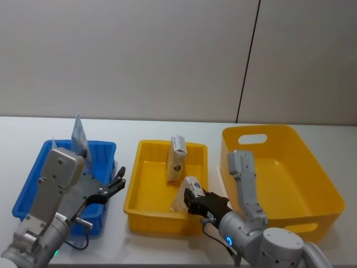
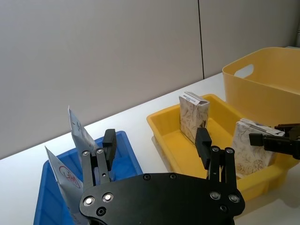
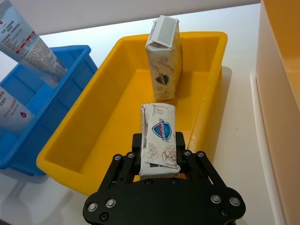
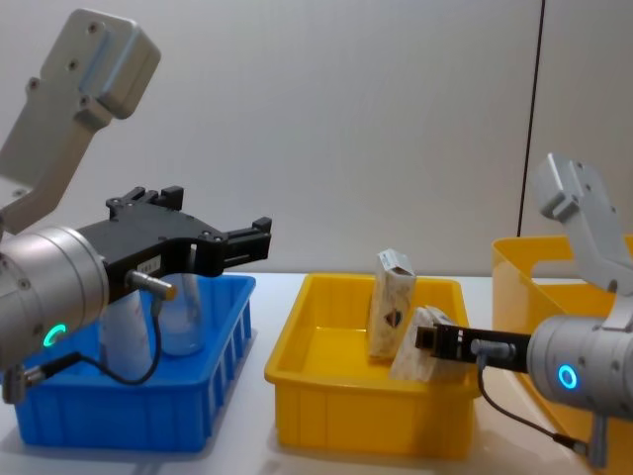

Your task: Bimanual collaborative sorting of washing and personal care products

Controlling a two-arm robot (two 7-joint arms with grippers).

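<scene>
We see the right end effector (image 3: 158, 145) gripping a beige carton (image 3: 159, 126) at the near right corner of the yellow tray (image 1: 167, 146). A second carton (image 1: 177, 159) stands farther back. The left end effector (image 2: 156, 138) hovers spread wide by the right edge of the blue bin (image 1: 33, 178) holding tubes (image 1: 78, 134).

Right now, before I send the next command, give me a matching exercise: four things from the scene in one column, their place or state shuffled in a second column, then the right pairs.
Column one
1. left gripper
2. right gripper
3. loose carton
4. tubes

Column two
A. standing in the blue bin
B. upright at the far end of the yellow tray
C. open and empty, by the blue bin's right rim
D. shut on the held carton over the yellow tray's near side

Pairs: 1-C, 2-D, 3-B, 4-A
</scene>
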